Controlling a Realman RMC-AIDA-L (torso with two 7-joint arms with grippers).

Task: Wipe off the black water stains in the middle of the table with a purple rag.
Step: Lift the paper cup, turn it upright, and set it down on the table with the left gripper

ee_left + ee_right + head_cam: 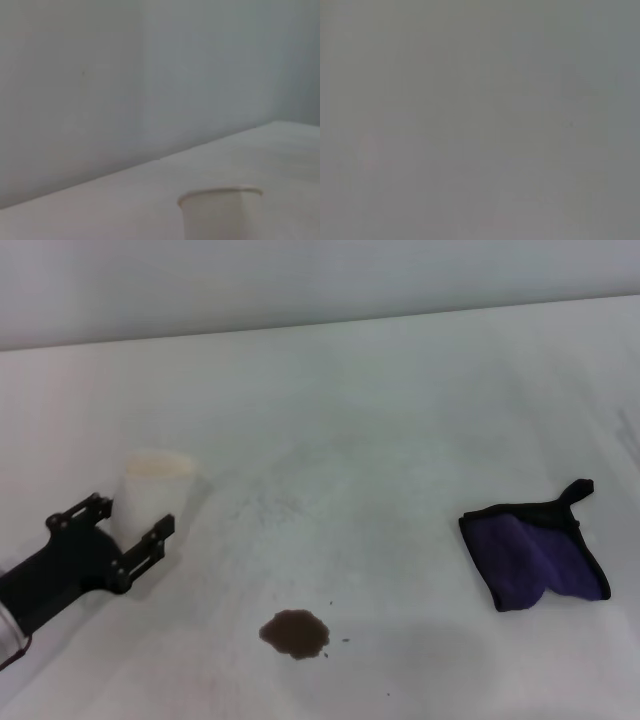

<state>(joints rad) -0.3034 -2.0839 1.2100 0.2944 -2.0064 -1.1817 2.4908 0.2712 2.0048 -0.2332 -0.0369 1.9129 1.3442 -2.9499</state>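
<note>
The black water stains (295, 633) are a small dark brown blotch with tiny specks on the white table (380, 440), near its front middle. The purple rag (535, 558) with black edging and a loop tab lies flat on the right, apart from the stain. My left gripper (135, 515) is at the left, closed on a white paper cup (157, 485), with the cup between its fingers. The cup's rim also shows in the left wrist view (220, 197). My right gripper is out of view; the right wrist view shows only plain grey.
The table's far edge meets a pale wall (300, 280) at the back. The wall and the table edge also show in the left wrist view (100, 100).
</note>
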